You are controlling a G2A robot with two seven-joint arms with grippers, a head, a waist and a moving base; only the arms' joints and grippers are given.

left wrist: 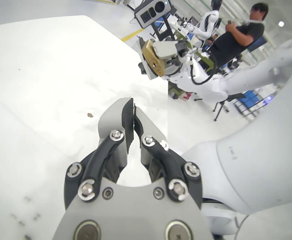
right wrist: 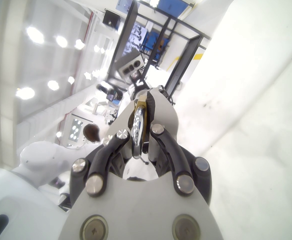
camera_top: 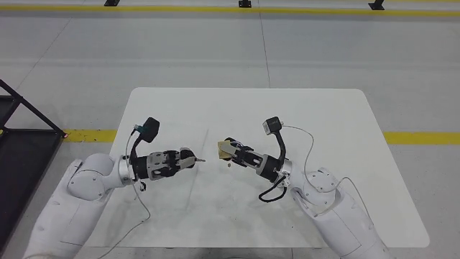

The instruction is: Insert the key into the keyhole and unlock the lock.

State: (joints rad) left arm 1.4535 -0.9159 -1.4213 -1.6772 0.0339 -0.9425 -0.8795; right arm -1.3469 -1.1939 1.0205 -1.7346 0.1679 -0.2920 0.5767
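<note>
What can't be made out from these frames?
- Key: only a thin sliver in the top view, past the left gripper. In the left wrist view the shut gripper hides it.
- Lock body: the right gripper covers most of it in the right wrist view, so whether the shackle is latched is hidden.

your arms angle inward low over the tabletop (camera_top: 323,115), tips facing, near but apart. your left end effector (left wrist: 133,111) pinches the key (camera_top: 200,160); your right end effector (right wrist: 146,98) clamps the lock (left wrist: 153,59).
</note>
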